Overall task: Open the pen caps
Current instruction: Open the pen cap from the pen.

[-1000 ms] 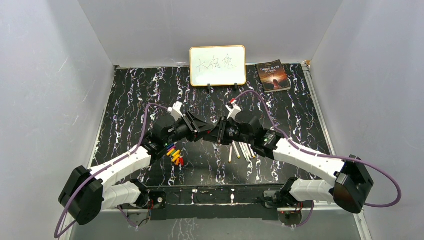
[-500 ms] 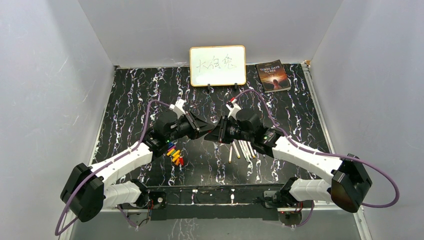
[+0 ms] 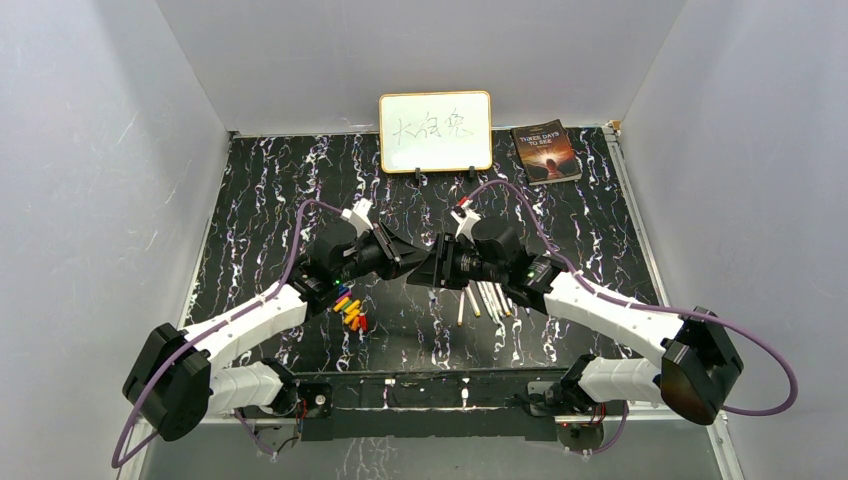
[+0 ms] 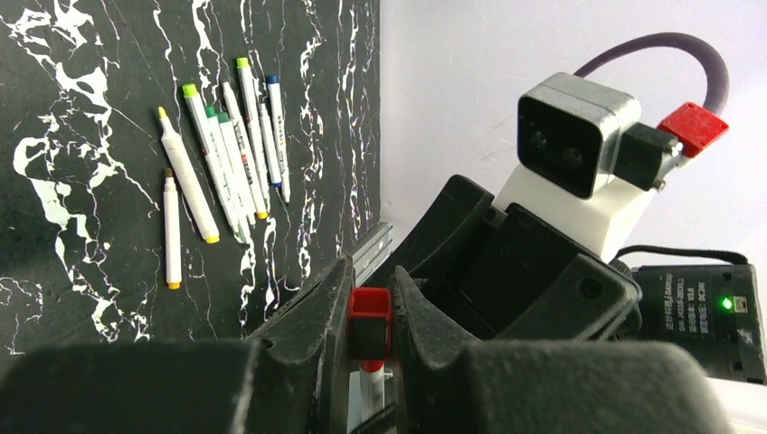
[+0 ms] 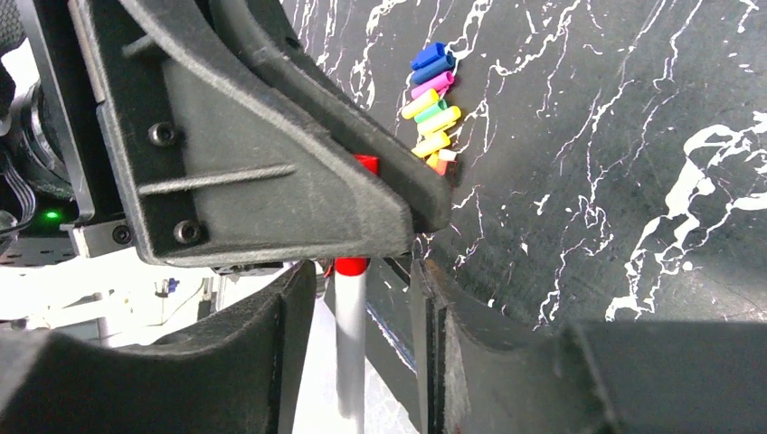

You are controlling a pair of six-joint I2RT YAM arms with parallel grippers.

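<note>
- Near the front edge of the black, white-veined marble table [image 3: 600,220], which is walled in pale grey, loose pen caps [image 3: 350,310] are piled on the left. Uncapped pens [image 3: 487,300] lie in a row on the right.
- Mid-table, raised: the left gripper [image 4: 371,282] is clamped on a red cap [image 4: 369,315]. The right gripper [image 5: 362,271] has its jaws parted, clear of the white barrel [image 5: 350,344] between them.
- At the far edge stand a whiteboard [image 3: 435,132] and a book [image 3: 545,152].

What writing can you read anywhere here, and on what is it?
"大白兔": handwritten on the whiteboard.
"THREE DAYS TO SEE": on the book cover.
Printed labels on the pens: too small to read.
White print on the black module: blurred, unreadable.
</note>
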